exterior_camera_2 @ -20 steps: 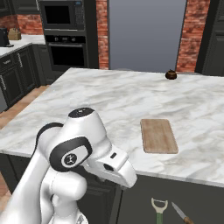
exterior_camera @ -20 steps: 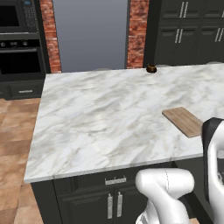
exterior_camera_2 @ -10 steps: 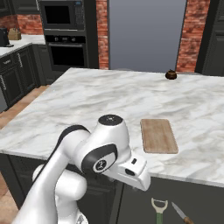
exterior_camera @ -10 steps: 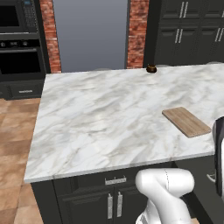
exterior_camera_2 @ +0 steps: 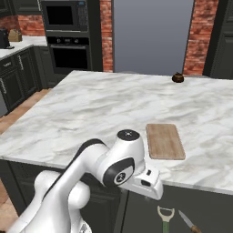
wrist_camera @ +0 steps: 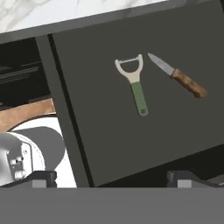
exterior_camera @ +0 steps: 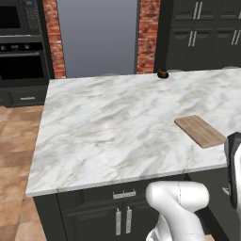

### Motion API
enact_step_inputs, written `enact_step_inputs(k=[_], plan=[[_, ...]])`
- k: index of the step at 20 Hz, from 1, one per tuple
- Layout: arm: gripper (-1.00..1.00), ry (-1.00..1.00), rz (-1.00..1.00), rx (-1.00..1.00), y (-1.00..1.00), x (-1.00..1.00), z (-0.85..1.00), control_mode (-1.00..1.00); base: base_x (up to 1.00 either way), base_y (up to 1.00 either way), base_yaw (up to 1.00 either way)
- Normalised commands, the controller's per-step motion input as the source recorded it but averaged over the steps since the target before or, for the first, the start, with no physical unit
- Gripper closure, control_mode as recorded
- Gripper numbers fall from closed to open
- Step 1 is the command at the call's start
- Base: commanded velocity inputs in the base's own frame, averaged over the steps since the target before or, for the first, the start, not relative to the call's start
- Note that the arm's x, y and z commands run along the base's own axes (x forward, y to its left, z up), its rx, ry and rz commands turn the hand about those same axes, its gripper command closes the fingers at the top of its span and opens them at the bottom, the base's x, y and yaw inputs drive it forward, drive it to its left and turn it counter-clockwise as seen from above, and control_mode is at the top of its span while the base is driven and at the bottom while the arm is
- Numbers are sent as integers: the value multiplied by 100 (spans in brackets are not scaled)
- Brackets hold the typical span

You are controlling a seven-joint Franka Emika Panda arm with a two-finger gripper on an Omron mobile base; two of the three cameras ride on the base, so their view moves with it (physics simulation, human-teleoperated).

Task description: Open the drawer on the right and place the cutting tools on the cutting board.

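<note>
Drawer (wrist_camera: 144, 109) open, peeler (wrist_camera: 133, 82) and knife (wrist_camera: 179, 78) side by side inside, frame centre-right. Gripper (wrist_camera: 111, 177) spread wide, empty, above. Cutting board (exterior_camera_2: 164, 140) bare on counter (exterior_camera_2: 82, 104).

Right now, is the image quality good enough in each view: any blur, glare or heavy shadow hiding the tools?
Hand view: sharp, evenly lit; peeler and knife stand out clearly on the dark drawer floor, no glare. Right base view: crisp, soft flat light on the cutting board; the tools sit cropped at the bottom edge. Left base view: sharp, no blur, faint sheen on the marble counter.
</note>
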Motion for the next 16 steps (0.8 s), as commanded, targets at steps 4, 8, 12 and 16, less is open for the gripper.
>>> enact_step_inputs(k=[4, 8, 12, 16], plan=[[-100, 0, 6, 0, -37, 24, -65, -100, 0, 0, 0], [-100, 0, 3, 0, -47, 15, -73, -100, 0, 0, 0], [-100, 0, 1, 0, -48, 5, -63, -100, 0, 0, 0], [-100, 0, 0, 0, -9, 2, -35, -100, 0, 0, 0]])
